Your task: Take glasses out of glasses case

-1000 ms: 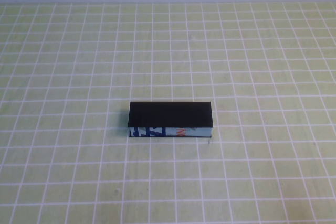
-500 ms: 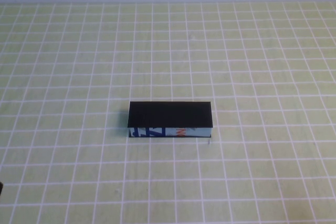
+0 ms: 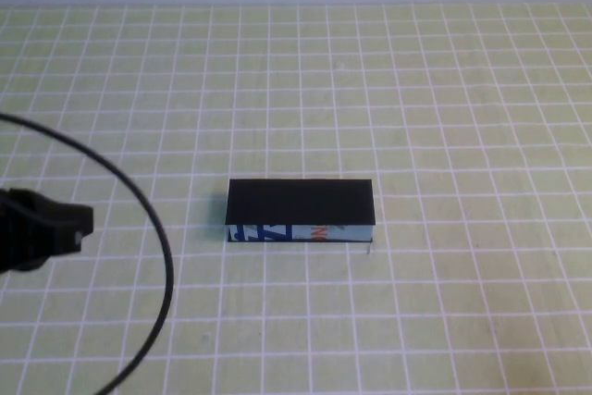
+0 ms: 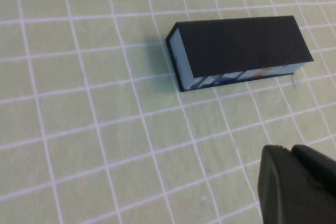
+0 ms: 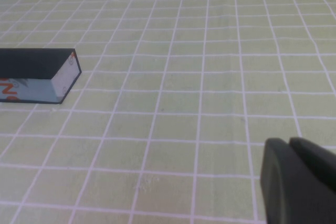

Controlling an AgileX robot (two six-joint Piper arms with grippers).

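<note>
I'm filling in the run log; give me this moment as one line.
case: glasses case closed on checked cloth | glasses: not visible | left gripper: near the table's left edge | right gripper: shut, clear of case

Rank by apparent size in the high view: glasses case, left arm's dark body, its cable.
1. glasses case, lid closed, mid-table.
2. cable: thin but the longest sweep.
3. left arm, cut by the frame edge and nearer the camera, so its rank is unsure.
Only the left hand shows in this view.
</note>
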